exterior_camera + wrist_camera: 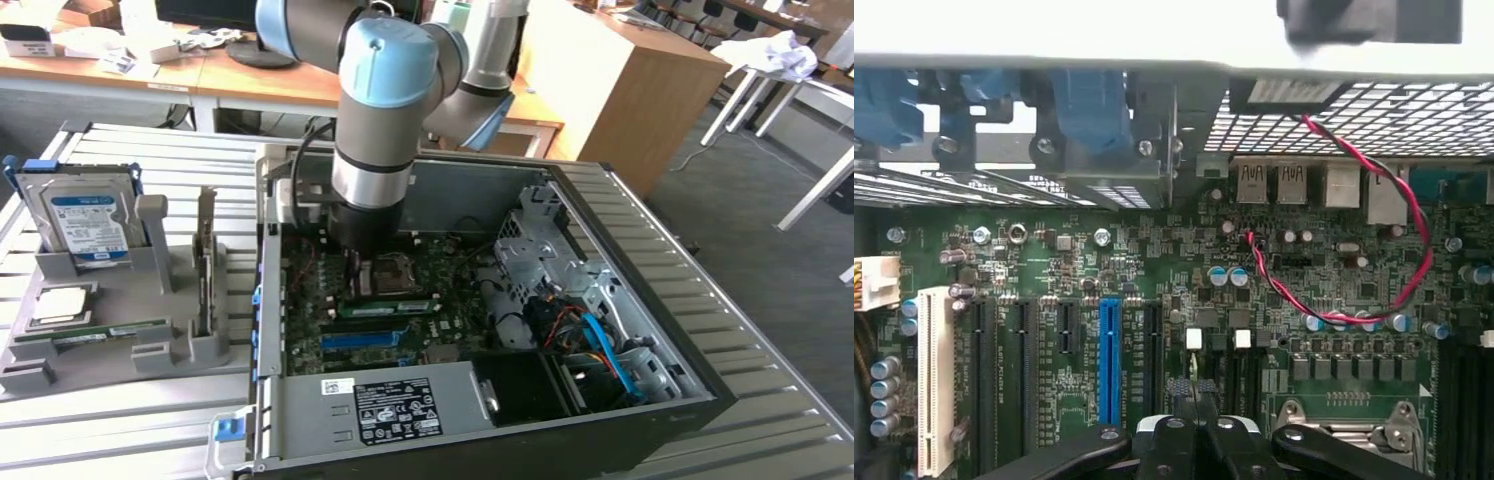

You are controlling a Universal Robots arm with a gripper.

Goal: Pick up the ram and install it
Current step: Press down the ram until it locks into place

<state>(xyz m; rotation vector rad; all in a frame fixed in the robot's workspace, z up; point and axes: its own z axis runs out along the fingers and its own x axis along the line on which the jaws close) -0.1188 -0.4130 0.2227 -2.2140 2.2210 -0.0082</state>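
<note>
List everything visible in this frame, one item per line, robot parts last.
computer case: one, black, open, on the slatted table
motherboard: one, green, inside the case
red-black wire: one twisted pair, looping over the motherboard
power supply: one, grey, labelled, at the case's near edge
hard drive: one, silver, blue-white label, upright in the grey holder
processor chip: one, silver, on the holder
ram: two, green sticks, one lying on the holder, one in a motherboard slot
gripper: one, black, shut, above the motherboard

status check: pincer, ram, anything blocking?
Pincer shut, empty, low inside the open PC case over the motherboard. Ram lying in the grey holder beside the case. Red-black wire loops nearby, not touching.
</note>
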